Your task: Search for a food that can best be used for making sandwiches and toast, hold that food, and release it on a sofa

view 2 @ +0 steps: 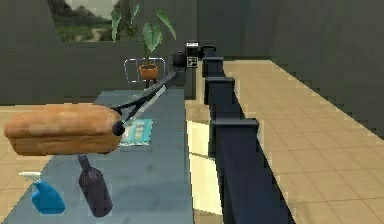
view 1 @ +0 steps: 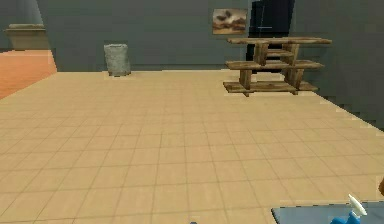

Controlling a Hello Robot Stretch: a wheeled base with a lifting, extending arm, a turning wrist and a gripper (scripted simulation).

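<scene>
We see the loaf of bread (view 2: 62, 130), long and brown-crusted, hanging at the far end of the gripper (view 2: 122, 127), clear of the grey-blue tabletop (view 2: 165, 175) under it, so the gripper holds it. The loaf's right end meets the tips of the two thin fingers (view 2: 150, 100), and the rest of it runs off to the left of them in the arm side view. We cannot tell whether the fingers are spread or pressed together.

Below the fingertips, nearer the picture's bottom edge, a dark bottle (view 2: 95, 185) stands on the table, and a blue spray bottle (view 2: 42, 195) stands lower and to the left of it. Just right of the fingertips a flat teal thing (view 2: 137, 131) lies on the tabletop. Up along the fingers and beyond them is a potted plant (view 2: 150, 45) with broad green leaves, and up and left of the fingers a landscape picture (view 2: 85, 20) hangs on the wall. Right of the fingers the dark arm (view 2: 235, 130) rises in blocky segments.

In the forward view, tan tiled floor (view 1: 150, 140) runs to a grey wall with a grey bin (view 1: 117, 58), a wooden shelf unit (view 1: 275, 65) and a framed picture (view 1: 230, 20).
</scene>
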